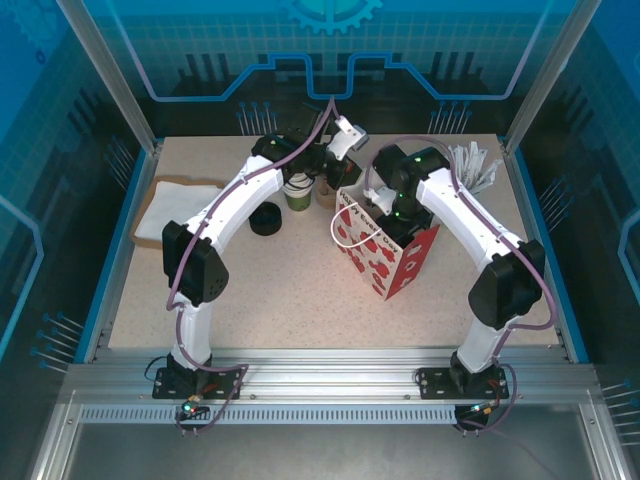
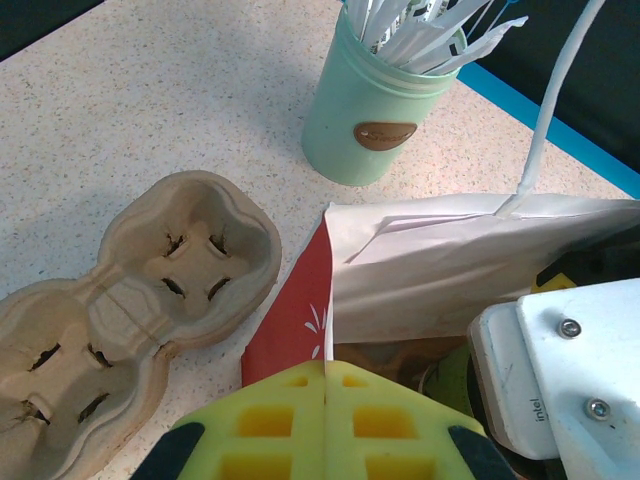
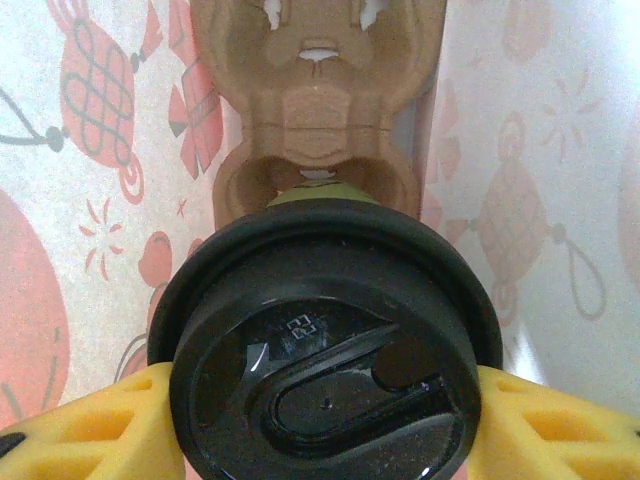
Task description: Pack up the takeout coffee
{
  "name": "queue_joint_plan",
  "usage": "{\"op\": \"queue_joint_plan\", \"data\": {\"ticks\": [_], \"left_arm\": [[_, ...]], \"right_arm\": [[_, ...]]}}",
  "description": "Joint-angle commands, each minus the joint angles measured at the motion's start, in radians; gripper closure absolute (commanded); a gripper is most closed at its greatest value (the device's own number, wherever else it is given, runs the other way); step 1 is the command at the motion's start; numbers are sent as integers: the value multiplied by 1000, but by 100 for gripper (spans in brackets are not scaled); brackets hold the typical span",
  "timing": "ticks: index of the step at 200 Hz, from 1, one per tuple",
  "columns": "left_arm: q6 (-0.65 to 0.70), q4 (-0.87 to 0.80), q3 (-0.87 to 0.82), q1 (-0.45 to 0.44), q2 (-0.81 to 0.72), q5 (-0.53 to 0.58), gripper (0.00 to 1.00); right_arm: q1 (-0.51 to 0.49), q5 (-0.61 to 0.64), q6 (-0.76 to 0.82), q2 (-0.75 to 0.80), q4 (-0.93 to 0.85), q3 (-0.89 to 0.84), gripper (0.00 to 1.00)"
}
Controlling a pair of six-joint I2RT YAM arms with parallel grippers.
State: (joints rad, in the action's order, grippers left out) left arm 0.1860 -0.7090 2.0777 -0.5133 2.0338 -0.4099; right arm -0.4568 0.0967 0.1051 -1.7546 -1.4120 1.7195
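Right gripper point(image 3: 320, 425) is pinching the takeout coffee point(image 3: 325, 340) by its sides. I'm seeing the cup hanging inside the paper bag point(image 3: 80, 150), with a pulp carrier point(image 3: 318, 90) at 12 o'clock. Left gripper point(image 2: 325, 420) is pinching the bag's edge, with a mint jar point(image 2: 375, 110) sitting on the bench point(image 2: 200, 100) at 12 o'clock.
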Motion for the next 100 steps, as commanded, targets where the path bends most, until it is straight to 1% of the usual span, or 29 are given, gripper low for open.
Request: {"op": "queue_joint_plan", "data": {"ticks": [1,100], "left_arm": [[6,-9,-17,5,-35,-24,100],[0,-2,-27,5,-38,-24,100]], "right_arm": [[12,-14,-10,10,11,-14,68],[13,-13,-18,17,39,-49,68]]}}
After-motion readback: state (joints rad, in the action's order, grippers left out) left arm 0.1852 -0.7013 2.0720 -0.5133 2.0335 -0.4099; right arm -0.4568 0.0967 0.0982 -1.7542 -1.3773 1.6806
